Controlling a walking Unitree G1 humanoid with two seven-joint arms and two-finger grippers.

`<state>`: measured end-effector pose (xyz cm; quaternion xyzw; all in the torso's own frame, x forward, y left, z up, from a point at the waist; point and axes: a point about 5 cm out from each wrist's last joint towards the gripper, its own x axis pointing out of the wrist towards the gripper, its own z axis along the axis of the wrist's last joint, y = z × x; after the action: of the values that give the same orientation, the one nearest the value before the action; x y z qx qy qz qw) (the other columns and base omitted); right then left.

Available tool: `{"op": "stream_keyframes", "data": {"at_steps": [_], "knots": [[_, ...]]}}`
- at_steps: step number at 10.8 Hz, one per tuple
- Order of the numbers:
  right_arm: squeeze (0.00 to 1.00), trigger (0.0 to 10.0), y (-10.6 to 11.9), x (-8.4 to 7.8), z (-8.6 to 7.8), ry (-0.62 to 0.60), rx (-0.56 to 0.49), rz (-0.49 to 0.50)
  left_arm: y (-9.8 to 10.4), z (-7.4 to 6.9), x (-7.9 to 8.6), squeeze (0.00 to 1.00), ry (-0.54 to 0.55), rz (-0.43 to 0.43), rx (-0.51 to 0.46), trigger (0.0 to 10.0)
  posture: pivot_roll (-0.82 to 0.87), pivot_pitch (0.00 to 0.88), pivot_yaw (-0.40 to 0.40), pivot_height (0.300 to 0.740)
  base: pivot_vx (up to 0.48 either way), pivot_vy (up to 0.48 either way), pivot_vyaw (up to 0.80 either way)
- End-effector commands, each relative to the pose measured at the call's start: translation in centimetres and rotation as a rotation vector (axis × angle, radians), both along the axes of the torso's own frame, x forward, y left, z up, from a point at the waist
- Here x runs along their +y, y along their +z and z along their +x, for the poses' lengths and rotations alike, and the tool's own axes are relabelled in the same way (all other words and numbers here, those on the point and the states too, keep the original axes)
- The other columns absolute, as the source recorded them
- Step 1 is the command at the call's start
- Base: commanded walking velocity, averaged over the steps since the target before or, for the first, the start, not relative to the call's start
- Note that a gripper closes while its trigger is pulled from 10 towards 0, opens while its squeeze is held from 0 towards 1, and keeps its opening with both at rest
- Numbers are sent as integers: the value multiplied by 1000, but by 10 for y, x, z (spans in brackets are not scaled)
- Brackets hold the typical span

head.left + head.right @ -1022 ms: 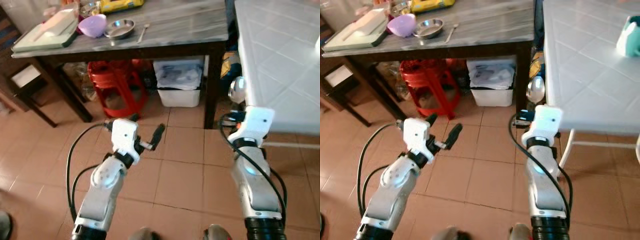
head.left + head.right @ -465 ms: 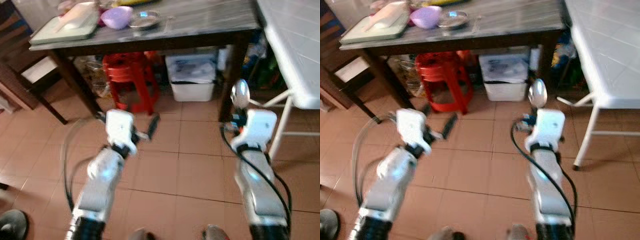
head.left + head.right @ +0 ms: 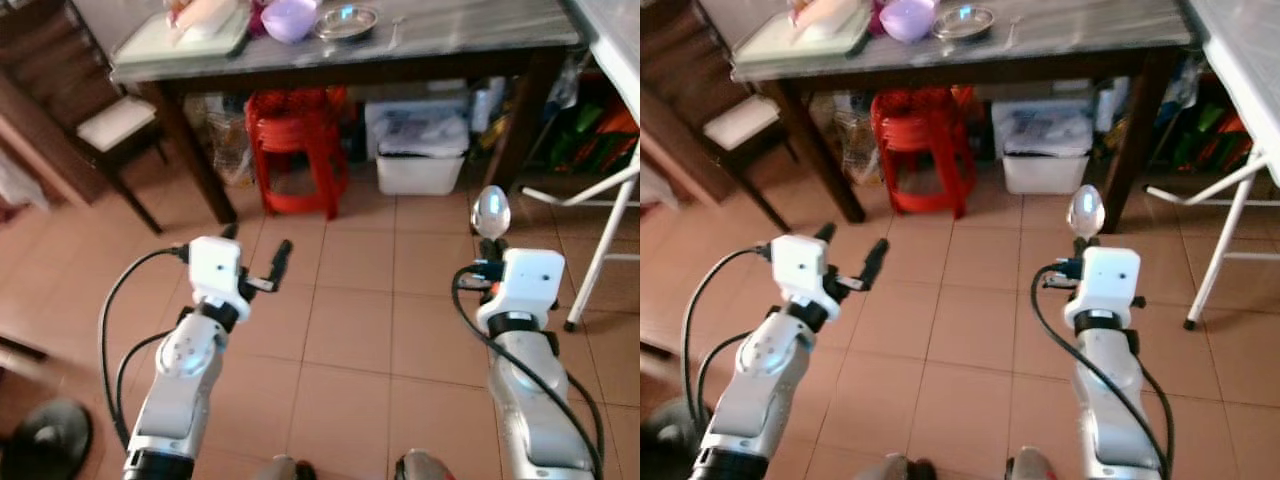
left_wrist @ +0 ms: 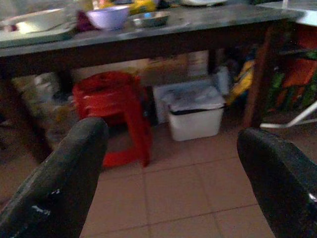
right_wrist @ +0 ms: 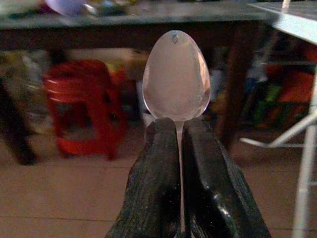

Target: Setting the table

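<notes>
Evidently we carried the spoon (image 5: 176,77) level above the tiled floor, our right gripper (image 5: 179,148) pinching its thin neck, judging it light, stiff and slippery, while our left gripper (image 4: 173,173) stood wide apart, empty.

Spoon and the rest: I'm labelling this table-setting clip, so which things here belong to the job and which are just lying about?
Job:
spoon, clamped in the right gripper
purple bowl
metal dish
second spoon on the dark table
left gripper, open, idle

Lying about:
red stools
white bin
wooden chair
</notes>
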<state>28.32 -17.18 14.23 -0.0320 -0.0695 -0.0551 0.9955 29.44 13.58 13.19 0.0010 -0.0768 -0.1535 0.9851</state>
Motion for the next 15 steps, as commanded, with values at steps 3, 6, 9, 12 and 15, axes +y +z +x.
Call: {"op": "stream_keyframes", "data": {"at_steps": [3,6,9,12,15], "knots": [[0,10000,9,5,0,26,-31,-10,5,-4,0,0,-18,-15,-28,10000,-64,193,147,740,386,0,0],[0,10000,8,6,1,28,-24,-9,4,-7,-1,0,-34,-20,-20,10000,-61,192,145,740,480,0,0],[0,10000,9,6,3,29,-26,-7,4,-8,-2,0,-50,-22,-17,10000,-62,189,150,740,480,0,0],[0,10000,8,7,2,30,-19,9,3,-9,-4,0,-66,-23,-11,10000,-60,193,149,740,480,0,-171],[0,10000,7,8,2,33,-16,14,1,-11,-6,0,-84,-23,-4,10000,-60,193,148,740,480,0,-171]]}}
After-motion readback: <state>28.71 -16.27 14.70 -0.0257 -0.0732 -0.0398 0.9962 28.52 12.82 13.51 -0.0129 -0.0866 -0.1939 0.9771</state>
